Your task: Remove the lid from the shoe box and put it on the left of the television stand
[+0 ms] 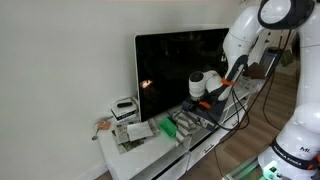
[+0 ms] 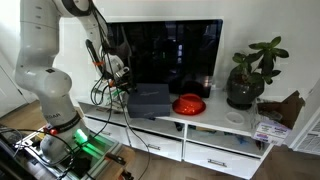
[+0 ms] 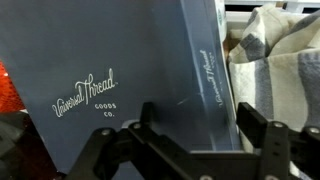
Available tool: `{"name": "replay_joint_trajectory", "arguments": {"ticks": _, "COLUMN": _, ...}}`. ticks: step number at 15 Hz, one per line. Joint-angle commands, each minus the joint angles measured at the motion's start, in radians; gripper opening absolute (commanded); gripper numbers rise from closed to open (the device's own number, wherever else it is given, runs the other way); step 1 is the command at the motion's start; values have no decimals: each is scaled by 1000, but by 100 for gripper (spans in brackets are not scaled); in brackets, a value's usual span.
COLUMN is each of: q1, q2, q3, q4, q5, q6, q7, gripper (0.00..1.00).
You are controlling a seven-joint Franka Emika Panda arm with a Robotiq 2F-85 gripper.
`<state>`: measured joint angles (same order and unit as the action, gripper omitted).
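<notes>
The dark grey lid, printed "Universal Thread Goods Co.", fills the wrist view and sits on the shoe box. The box lies on the white television stand in front of the black TV, and it also shows in an exterior view. My gripper is low over the lid. Its two fingers are spread apart and straddle the lid's long side rim. In both exterior views the gripper hangs right at the box's end. The box's body is hidden under the lid in the wrist view.
A red hat sits beside the box, with a potted plant further along. A striped cloth lies next to the lid. A white-and-black device and a green item sit at the stand's other end. Cables hang off my arm.
</notes>
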<state>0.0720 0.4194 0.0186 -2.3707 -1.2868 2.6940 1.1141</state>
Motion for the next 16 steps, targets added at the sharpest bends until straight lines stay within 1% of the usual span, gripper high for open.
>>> {"name": "replay_joint_trajectory", "arguments": {"ticks": 1, "q1": 24, "q2": 14, "q3": -14, "q4": 19, "q5": -58, "q6": -22, "q7": 63, "gripper": 79}}
{"name": "replay_joint_trajectory", "arguments": {"ticks": 3, "q1": 27, "q2": 6, "q3": -14, "q4": 17, "q5": -71, "q6": -31, "q7": 76, "gripper": 72}}
{"name": "replay_joint_trajectory", "arguments": {"ticks": 4, "q1": 27, "q2": 2, "q3": -12, "q4": 15, "q5": -76, "q6": -33, "q7": 81, "gripper": 67}}
{"name": "replay_joint_trajectory", "arguments": {"ticks": 5, "q1": 28, "q2": -3, "q3": -11, "q4": 13, "q5": -77, "q6": -34, "q7": 82, "gripper": 69}}
{"name": "replay_joint_trajectory", "arguments": {"ticks": 8, "q1": 31, "q2": -14, "q3": -10, "q4": 9, "q5": -81, "q6": -36, "q7": 85, "gripper": 64}}
{"name": "replay_joint_trajectory", "arguments": {"ticks": 9, "q1": 32, "q2": -15, "q3": -10, "q4": 7, "q5": -80, "q6": -36, "q7": 85, "gripper": 65}}
{"name": "replay_joint_trajectory", "arguments": {"ticks": 11, "q1": 33, "q2": -18, "q3": -9, "q4": 5, "q5": -79, "q6": -36, "q7": 83, "gripper": 62}}
{"name": "replay_joint_trajectory", "arguments": {"ticks": 12, "q1": 33, "q2": -19, "q3": -9, "q4": 4, "q5": -79, "q6": -36, "q7": 83, "gripper": 60}}
{"name": "replay_joint_trajectory", "arguments": {"ticks": 14, "q1": 33, "q2": -28, "q3": -6, "q4": -3, "q5": -72, "q6": -37, "q7": 75, "gripper": 52}}
{"name": "replay_joint_trajectory", "arguments": {"ticks": 15, "q1": 34, "q2": -33, "q3": -5, "q4": -7, "q5": -71, "q6": -38, "q7": 74, "gripper": 53}}
{"name": "replay_joint_trajectory", "arguments": {"ticks": 16, "q1": 35, "q2": -42, "q3": -4, "q4": -13, "q5": -66, "q6": -41, "q7": 69, "gripper": 49}}
